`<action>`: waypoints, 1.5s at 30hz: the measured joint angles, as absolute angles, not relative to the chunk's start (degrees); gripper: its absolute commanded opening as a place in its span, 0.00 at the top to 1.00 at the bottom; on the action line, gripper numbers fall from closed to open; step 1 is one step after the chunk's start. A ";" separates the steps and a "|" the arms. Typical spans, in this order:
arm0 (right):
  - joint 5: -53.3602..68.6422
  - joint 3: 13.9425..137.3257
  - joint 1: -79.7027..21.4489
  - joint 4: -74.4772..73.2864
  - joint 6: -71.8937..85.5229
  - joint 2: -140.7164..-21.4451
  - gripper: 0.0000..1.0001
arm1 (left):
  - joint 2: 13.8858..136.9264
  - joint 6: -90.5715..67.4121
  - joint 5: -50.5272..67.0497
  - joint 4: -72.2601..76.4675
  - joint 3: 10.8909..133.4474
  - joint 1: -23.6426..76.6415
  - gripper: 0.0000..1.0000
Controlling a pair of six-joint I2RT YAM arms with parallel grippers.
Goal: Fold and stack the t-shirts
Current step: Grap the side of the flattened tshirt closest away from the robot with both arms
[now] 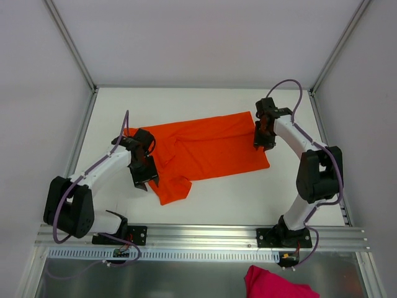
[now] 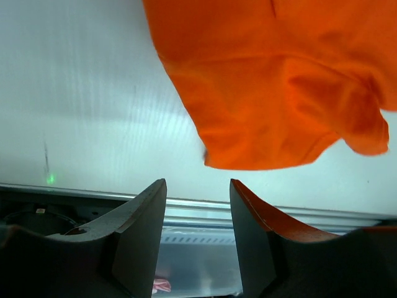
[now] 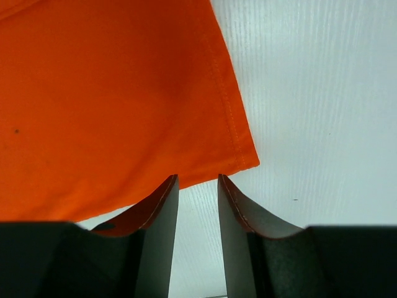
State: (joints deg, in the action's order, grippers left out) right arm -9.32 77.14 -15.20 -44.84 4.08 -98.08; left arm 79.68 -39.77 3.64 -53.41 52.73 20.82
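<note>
One bright orange t-shirt [image 1: 208, 151] lies spread on the white table [image 1: 236, 198], hem to the right and a sleeve [image 1: 173, 191] pointing at the near edge. My left gripper [image 1: 142, 180] hovers at the shirt's left end beside that sleeve. In the left wrist view the left gripper [image 2: 198, 186] is open and empty, with the sleeve [image 2: 279, 93] just beyond its tips. My right gripper [image 1: 260, 144] sits at the hem edge. In the right wrist view the right gripper [image 3: 197, 181] is open with nothing between the fingers, the hem corner [image 3: 239, 155] just ahead.
A magenta cloth [image 1: 276, 284] lies below the table's front rail [image 1: 205, 234], on the metal shelf. Grey walls and frame posts [image 1: 71, 43] enclose the table at the back and sides.
</note>
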 measured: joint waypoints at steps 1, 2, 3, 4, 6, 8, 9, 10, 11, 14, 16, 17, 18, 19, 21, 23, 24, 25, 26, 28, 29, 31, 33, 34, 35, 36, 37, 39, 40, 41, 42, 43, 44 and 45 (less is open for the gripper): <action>-9.34 77.14 -14.72 -44.84 4.62 -98.87 0.64 | 78.08 -39.70 4.80 -53.28 51.92 21.19 0.53; -9.30 77.14 -14.35 -44.86 5.30 -99.68 0.64 | 76.69 -39.64 6.02 -52.86 51.00 21.58 0.52; -9.21 77.12 -14.06 -44.84 5.85 -100.25 0.63 | 75.40 -39.55 7.46 -52.36 49.93 21.93 0.51; -9.19 77.12 -13.87 -44.84 6.42 -100.75 0.63 | 74.41 -39.53 8.78 -51.66 48.84 22.31 0.51; -9.23 77.01 -13.69 -44.77 7.40 -101.23 0.62 | 72.73 -39.42 11.27 -49.63 46.28 22.96 0.46; -9.37 76.79 -13.50 -44.75 8.19 -101.43 0.61 | 71.55 -39.29 13.56 -47.33 43.70 23.29 0.46; -9.58 76.47 -13.37 -44.64 8.60 -101.45 0.59 | 71.31 -39.27 14.59 -46.50 42.70 23.33 0.45; -9.78 76.01 -13.10 -44.58 8.95 -101.45 0.57 | 71.18 -39.27 15.64 -45.25 41.69 23.49 0.44; -10.13 75.53 -12.80 -44.53 9.21 -101.45 0.56 | 71.13 -39.29 16.34 -44.05 40.86 23.70 0.44; -11.73 74.04 -11.57 -44.84 9.80 -101.45 0.54 | 71.29 -39.33 17.56 -41.74 39.11 24.45 0.43; -12.82 73.25 -10.81 -44.88 10.04 -101.45 0.51 | 71.64 -39.35 17.76 -40.25 38.57 24.80 0.43; -13.26 72.90 -10.48 -44.93 10.13 -101.45 0.50 | 71.83 -39.40 17.78 -39.27 38.24 24.82 0.41; -13.58 72.55 -10.11 -44.86 10.22 -101.45 0.50 | 71.94 -39.46 17.78 -38.41 37.91 24.82 0.40; -13.85 72.27 -9.85 -44.86 10.33 -101.43 0.50 | 71.99 -39.59 17.78 -37.43 37.47 24.82 0.40; -14.24 71.75 -9.37 -44.77 10.41 -101.43 0.50 | 72.05 -39.66 17.74 -36.12 36.80 24.82 0.41; -14.41 71.31 -9.02 -44.62 10.48 -101.43 0.49 | 72.62 -39.70 17.34 -35.62 36.58 24.82 0.41; -14.52 71.09 -8.86 -44.42 10.48 -101.43 0.50 | 73.17 -39.72 16.97 -35.16 36.49 24.82 0.42; -14.55 70.85 -8.71 -44.14 10.48 -101.43 0.50 | 73.69 -39.77 16.36 -34.72 36.32 24.82 0.42; -14.55 70.59 -8.56 -43.81 10.48 -101.43 0.50 | 74.13 -39.88 15.79 -34.48 36.07 24.82 0.42; -14.52 70.04 -8.12 -43.20 10.46 -101.43 0.49 | 74.61 -40.10 14.41 -34.41 35.66 24.82 0.42; -14.55 69.78 -7.97 -42.96 10.46 -101.43 0.49 | 74.81 -40.34 13.76 -34.48 35.64 24.82 0.43; -14.55 69.36 -7.29 -42.54 10.46 -101.43 0.49 | 75.16 -40.84 12.36 -34.30 35.64 24.82 0.44; -14.55 69.01 -6.81 -42.15 10.44 -101.34 0.49 | 75.66 -41.34 11.40 -34.09 35.64 24.82 0.45; -14.55 68.86 -6.63 -42.04 10.44 -101.32 0.49 | 75.79 -41.52 11.29 -34.00 35.64 24.82 0.45; -14.50 68.71 -6.44 -41.82 10.44 -101.25 0.49 | 75.81 -41.74 11.29 -33.91 35.64 24.82 0.46; -14.48 68.58 -6.26 -41.69 10.44 -101.25 0.49 | 75.85 -41.98 11.27 -33.82 35.64 24.82 0.48; -14.48 68.45 -6.11 -41.56 10.44 -101.25 0.49 | 76.01 -42.24 11.29 -33.71 35.64 24.82 0.49; -14.31 68.23 -5.80 -41.21 10.41 -101.25 0.49 | 76.38 -42.87 11.38 -33.45 35.64 24.82 0.53; -14.28 68.10 -5.67 -41.01 10.41 -101.25 0.49 | 76.44 -43.11 11.44 -33.30 35.64 24.82 0.53; -14.24 67.99 -5.56 -40.88 10.39 -101.25 0.49 | 76.47 -43.35 11.46 -33.19 35.64 24.82 0.54; -14.17 67.85 -5.43 -40.75 10.39 -101.25 0.49 | 76.51 -43.57 11.49 -32.97 35.64 24.84 0.55; -14.15 67.79 -5.34 -40.73 10.37 -101.25 0.49 | 76.51 -43.86 11.51 -32.73 35.64 24.84 0.57; -14.11 67.79 -5.21 -40.71 10.39 -101.25 0.49 | 76.55 -44.10 11.49 -32.25 35.64 24.99 0.59; -14.11 67.79 -5.10 -40.62 10.39 -101.25 0.49 | 76.71 -44.21 11.51 -31.73 35.64 25.17 0.66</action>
